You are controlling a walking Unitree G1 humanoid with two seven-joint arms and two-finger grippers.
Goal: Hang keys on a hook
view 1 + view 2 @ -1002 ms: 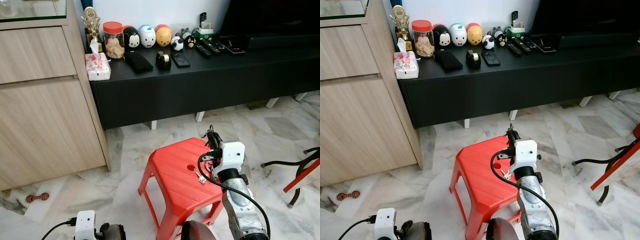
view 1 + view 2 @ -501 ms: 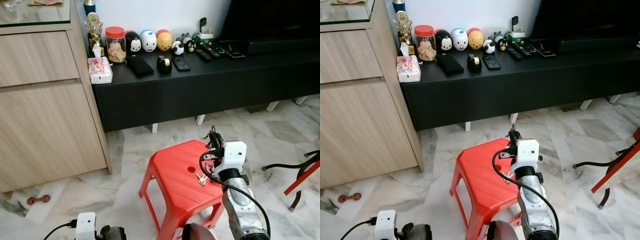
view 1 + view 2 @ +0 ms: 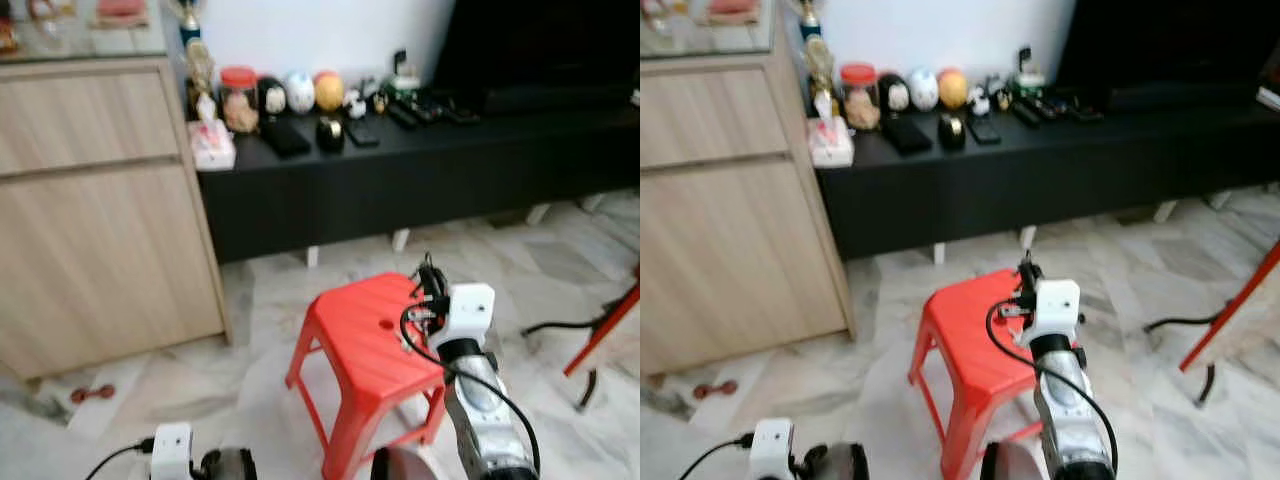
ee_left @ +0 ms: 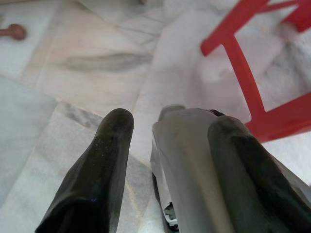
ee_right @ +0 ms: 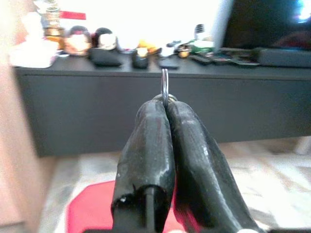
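At lower centre of the frame, above the red stool (image 3: pixel 365 335), the right end effector (image 5: pixel 164 106) now pinches the key ring (image 5: pixel 164 87) clear of the seat where the keys lay, ready for carrying to a hook.

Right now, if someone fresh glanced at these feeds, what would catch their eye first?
The bright red stool on the pale marble floor, right in front of the robot. Above its right edge is the right gripper, its fingers pinched shut on a thin metal key ring that sticks up between the tips. Behind runs a long black cabinet with a row of round toy figures on top, and a wooden cupboard stands at the left.
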